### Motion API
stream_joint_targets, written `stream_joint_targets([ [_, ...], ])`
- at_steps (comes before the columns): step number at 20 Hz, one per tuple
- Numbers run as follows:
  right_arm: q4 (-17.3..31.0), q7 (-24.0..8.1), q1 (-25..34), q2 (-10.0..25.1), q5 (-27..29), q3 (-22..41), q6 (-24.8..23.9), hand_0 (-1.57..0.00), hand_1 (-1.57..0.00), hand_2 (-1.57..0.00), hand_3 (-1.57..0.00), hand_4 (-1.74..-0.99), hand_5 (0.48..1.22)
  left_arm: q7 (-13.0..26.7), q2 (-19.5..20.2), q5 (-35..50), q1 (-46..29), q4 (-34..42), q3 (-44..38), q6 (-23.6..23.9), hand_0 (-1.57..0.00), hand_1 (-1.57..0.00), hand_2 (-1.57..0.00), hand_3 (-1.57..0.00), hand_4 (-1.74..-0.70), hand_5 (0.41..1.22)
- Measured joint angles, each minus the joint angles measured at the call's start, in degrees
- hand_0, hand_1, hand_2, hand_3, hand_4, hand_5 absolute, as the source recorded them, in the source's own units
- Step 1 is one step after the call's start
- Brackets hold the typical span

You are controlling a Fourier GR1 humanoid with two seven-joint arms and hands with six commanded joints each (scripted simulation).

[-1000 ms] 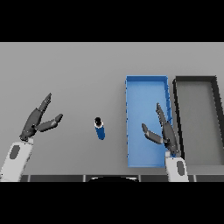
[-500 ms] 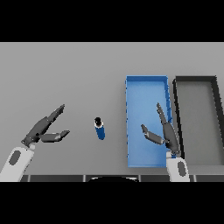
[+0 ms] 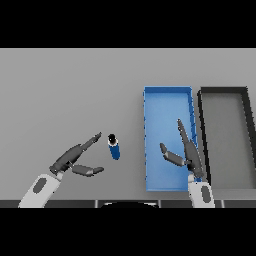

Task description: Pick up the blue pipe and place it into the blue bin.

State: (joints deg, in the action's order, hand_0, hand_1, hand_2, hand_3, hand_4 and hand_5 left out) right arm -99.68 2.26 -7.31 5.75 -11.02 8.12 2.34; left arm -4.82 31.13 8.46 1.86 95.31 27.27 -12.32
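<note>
Head view, looking down on a grey worktop (image 3: 60,85). Nearest, just left of the blue pipe, the left hand (image 3: 75,160) reaches in with fingers spread wide and thumb apart, holding nothing; its fingertips lie just beside the pipe without touching it. The right hand (image 3: 186,152), well right of the pipe, hangs over the near end of the blue bin, fingers straight and relaxed, holding nothing. The blue pipe (image 3: 114,147) is a short tube with a dark end, lying free on the worktop between the left hand and the bin. Right of the pipe sits the blue bin (image 3: 167,91), nothing in it. A black bin (image 3: 222,90) stands just right of it, with a narrow gap between them. The step appears to be the approach for the grasp. Next, the left hand likely needs to slide closer and curl around the pipe.
</note>
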Motion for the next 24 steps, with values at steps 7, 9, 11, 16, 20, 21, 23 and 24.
stream_joint_targets([
  [7, -0.7, 0.3, -1.2, 0.5, 0.4, -0.5, 0.2, 0.0, 0.0, 0.0, 0.0, -1.212, 0.61, 1.6, -8.9, -1.7, 5.1, -9.6, 2.6, -0.2, 0.0, 0.0, 0.0, 0.0, -1.19, 0.469],
  [9, -0.5, -0.2, -0.7, 0.0, -0.2, 0.0, 0.0, 0.0, 0.0, 0.0, 0.0, -1.206, 0.606, 0.7, -10.7, -3.0, 6.6, -11.2, 3.5, 0.0, 0.0, 0.0, 0.0, 0.0, -1.15, 0.459],
  [11, -0.4, 0.7, -1.4, 0.2, 0.2, -0.4, 0.0, 0.0, 0.0, 0.0, 0.0, -1.201, 0.605, 1.0, -11.8, -4.8, 8.4, -13.3, 4.2, 0.3, 0.0, 0.0, 0.0, 0.0, -1.13, 0.462],
  [16, -0.9, -0.5, -1.1, 0.1, 0.7, -0.6, 0.0, 0.0, 0.0, 0.0, 0.0, -1.204, 0.605, -2.4, -16.4, -2.9, 10.3, -17.5, 3.9, -0.7, 0.0, 0.0, -0.04, -0.01, -1.24, 0.558],
  [20, -0.6, 0.1, -1.8, 0.4, 1.0, -0.9, 0.3, 0.0, 0.0, 0.0, 0.0, -1.199, 0.605, -2.3, -19.5, -2.4, 10.9, -19.1, 3.5, 1.0, -0.29, -0.46, -0.54, -0.49, -1.34, 0.765],
  [21, -1.2, 0.3, -1.8, 0.2, 1.1, -0.8, 0.2, 0.0, 0.0, 0.0, 0.0, -1.196, 0.604, -2.7, -20.1, -0.9, 10.6, -19.0, 3.0, 0.6, -0.5, -0.68, -0.73, -0.7, -1.42, 0.856],
  [23, -0.9, 0.4, -1.7, 0.2, 1.0, -0.9, 0.1, 0.0, 0.0, 0.0, 0.0, -1.195, 0.604, -2.2, -21.1, -1.5, 10.5, -19.1, 3.4, 1.5, -0.89, -1.0, -1.03, -1.01, -1.53, 0.988],
  [24, -0.8, 0.1, -1.4, 0.6, 1.3, -1.2, 0.3, 0.0, 0.0, 0.0, 0.0, -1.196, 0.604, -3.8, -21.3, -2.3, 10.0, -18.8, 4.3, 1.2, -1.02, -1.11, -1.14, -1.1, -1.57, 1.034],
])
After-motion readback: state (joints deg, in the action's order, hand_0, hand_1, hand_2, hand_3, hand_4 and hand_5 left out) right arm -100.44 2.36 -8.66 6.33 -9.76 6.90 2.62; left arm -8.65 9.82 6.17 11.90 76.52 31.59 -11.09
